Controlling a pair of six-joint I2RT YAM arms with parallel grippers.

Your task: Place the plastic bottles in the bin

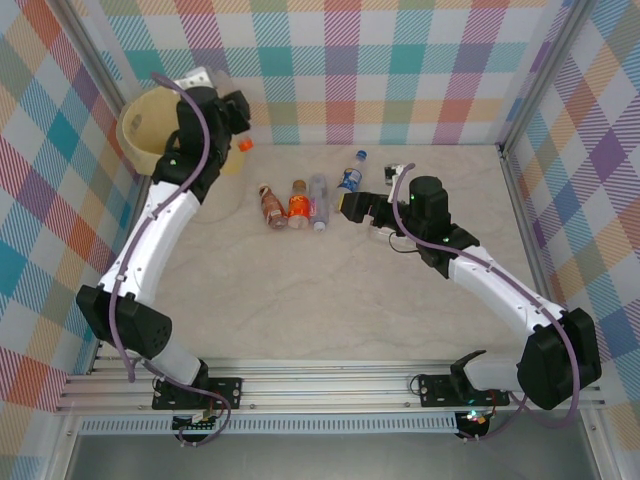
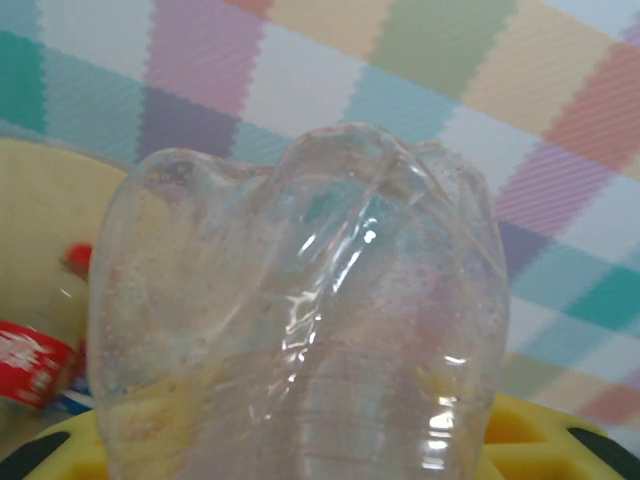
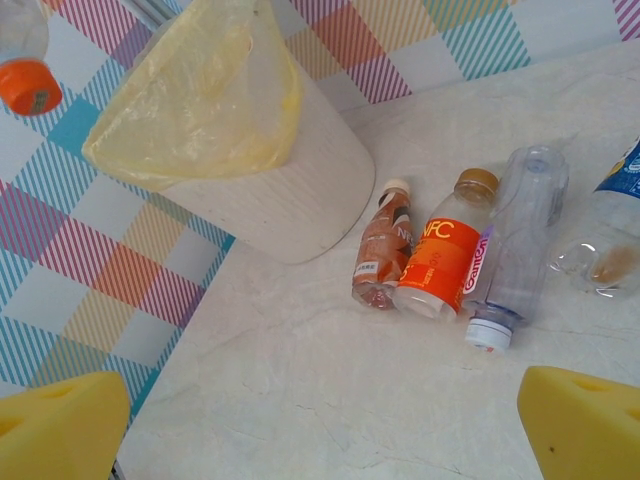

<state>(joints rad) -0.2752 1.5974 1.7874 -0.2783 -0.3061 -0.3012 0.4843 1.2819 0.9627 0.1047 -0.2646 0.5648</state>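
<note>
The left gripper (image 2: 300, 462) has its yellow foam pads (image 2: 535, 445) closed tight around the body of a clear, crumpled plastic bottle (image 2: 300, 300), whose lobed base points at the wrist camera. The bottle's orange cap (image 3: 30, 86) is at the far end. In the top view the cap sits just right of the tall round white bin lined with a pale yellow bag (image 1: 132, 128). The bag's lining and a red-labelled bottle (image 2: 30, 362) lying inside the bin show to the left of the held bottle.

To drop it well, I judge the arm should carry the bottle further left until cap and base are both over the opening, and only then let the pads part. Released here, the cap end could strike the rim or fall outside. The loose fold of the bag could also snag the bottle, so the release is best made from above the rim, not against it.

The right gripper (image 3: 320, 430) stands wide open with nothing between its pads, above the pale marbled table (image 1: 330, 300). Four bottles lie near it:
- A brown-labelled bottle (image 3: 382, 250), an orange-labelled bottle (image 3: 445, 255) and a clear white-capped bottle (image 3: 515, 240) lie in a row, the last two touching.
- A blue-labelled bottle (image 3: 622, 195) lies just beyond them.
</note>
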